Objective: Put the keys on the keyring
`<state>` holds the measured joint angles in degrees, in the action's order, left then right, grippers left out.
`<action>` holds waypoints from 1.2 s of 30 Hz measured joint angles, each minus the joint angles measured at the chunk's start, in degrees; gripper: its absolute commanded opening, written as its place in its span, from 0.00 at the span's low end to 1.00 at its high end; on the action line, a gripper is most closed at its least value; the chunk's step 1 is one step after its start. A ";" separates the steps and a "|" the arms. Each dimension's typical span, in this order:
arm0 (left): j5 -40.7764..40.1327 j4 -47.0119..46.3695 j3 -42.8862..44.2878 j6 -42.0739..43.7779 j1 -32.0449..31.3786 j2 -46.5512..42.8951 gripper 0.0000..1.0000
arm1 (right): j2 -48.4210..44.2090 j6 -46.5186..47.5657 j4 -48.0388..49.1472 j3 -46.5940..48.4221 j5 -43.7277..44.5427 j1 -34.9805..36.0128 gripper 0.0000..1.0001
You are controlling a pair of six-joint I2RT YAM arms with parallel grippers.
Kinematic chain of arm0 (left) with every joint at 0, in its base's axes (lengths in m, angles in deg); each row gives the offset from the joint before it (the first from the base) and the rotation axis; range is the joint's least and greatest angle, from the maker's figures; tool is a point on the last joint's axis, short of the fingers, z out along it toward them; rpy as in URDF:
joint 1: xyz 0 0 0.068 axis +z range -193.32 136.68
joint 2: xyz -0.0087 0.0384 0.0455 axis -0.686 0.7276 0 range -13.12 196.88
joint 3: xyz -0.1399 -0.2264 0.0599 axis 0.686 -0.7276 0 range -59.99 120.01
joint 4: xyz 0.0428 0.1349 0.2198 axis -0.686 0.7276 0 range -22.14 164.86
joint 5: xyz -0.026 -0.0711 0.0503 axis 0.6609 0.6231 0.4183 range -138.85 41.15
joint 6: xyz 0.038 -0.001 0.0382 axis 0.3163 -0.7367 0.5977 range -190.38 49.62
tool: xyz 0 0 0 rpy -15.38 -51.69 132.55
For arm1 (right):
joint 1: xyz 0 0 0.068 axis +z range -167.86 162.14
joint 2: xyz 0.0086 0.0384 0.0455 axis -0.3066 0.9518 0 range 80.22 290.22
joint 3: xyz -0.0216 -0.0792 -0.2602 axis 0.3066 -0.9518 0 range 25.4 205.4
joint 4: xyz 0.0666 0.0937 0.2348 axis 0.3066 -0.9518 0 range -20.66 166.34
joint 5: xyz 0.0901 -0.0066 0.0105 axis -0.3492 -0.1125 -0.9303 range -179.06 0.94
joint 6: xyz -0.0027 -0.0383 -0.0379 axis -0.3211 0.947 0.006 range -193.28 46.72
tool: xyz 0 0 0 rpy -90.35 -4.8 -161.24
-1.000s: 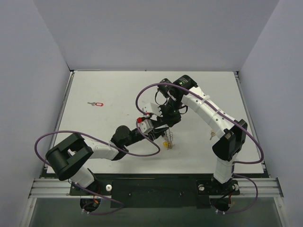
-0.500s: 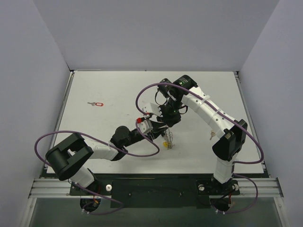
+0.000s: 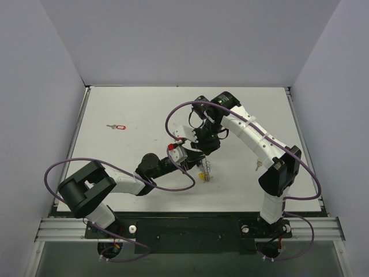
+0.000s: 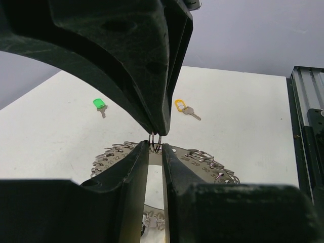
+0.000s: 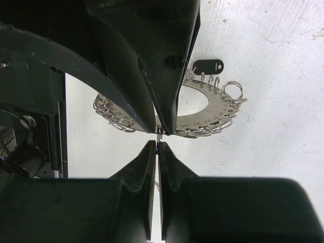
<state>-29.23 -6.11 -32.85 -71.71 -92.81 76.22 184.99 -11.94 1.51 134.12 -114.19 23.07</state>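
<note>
Over the flat silver keyring (image 4: pixel 202 156), a tiny silver split ring (image 4: pixel 155 142) is pinched by right fingers, with left fingers (image 4: pixel 129 177) around it, both nearly shut. Steadied for threading, seemingly.

flat silver keyring (image 4: pixel 207 159), green key (image 4: pixel 99 105) and yellow key (image 4: pixel 185 108) loose beyond it.

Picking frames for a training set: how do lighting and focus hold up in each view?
Top external: even, soft light, sharp, though the red key is tiny. Left wrist: the left gripper is a near-black, blurred silhouette; the keyring beyond is sharper. Right wrist: the right gripper is equally dark against a bright table.
</note>
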 measured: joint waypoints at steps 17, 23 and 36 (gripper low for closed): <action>0.31 -0.04 0.11 -0.46 0.00 0.22 0.27 | 0.00 -0.04 0.07 0.00 -0.02 0.00 0.00; 0.13 -0.04 0.09 -0.81 0.00 0.13 0.27 | 0.00 -0.20 0.28 -0.02 -0.04 -0.02 0.00; -0.24 -0.02 -0.15 -0.98 0.00 -0.44 0.27 | 0.00 -0.22 0.48 -0.13 -0.46 -0.02 0.00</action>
<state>-29.47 -6.13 -33.00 -72.69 -92.81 75.78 184.99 -12.16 2.00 133.99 -114.65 23.05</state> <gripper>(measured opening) 0.270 0.005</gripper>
